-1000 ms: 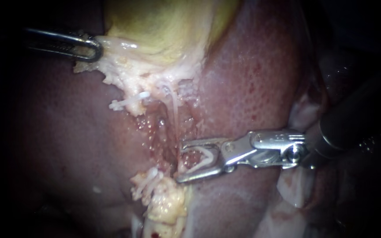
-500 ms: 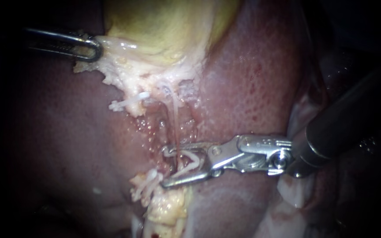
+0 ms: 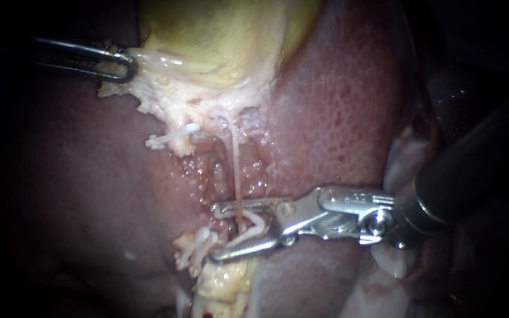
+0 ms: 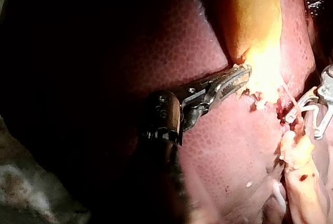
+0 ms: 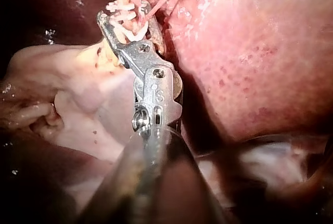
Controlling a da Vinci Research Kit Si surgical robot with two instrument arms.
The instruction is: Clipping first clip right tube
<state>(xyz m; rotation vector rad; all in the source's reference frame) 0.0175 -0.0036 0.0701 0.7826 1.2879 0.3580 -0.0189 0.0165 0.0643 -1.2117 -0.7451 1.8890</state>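
Jaws of right instrument point(image 3: 213, 232) stand apart, holding open white clip point(image 3: 254, 221), mouth astride thin pale tube point(image 3: 235, 168). Tube's long axis upright: from fatty lump point(image 3: 225, 278) up to gallbladder point(image 3: 219, 41). Farther back, left instrument point(image 3: 126, 66) jaws clamped on gallbladder's pale edge.

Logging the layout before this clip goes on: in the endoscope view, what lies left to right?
Left instrument, gripping the gallbladder edge → tube → shaft of the right instrument, whose jaws, holding a clip, straddle the tube and are left out.
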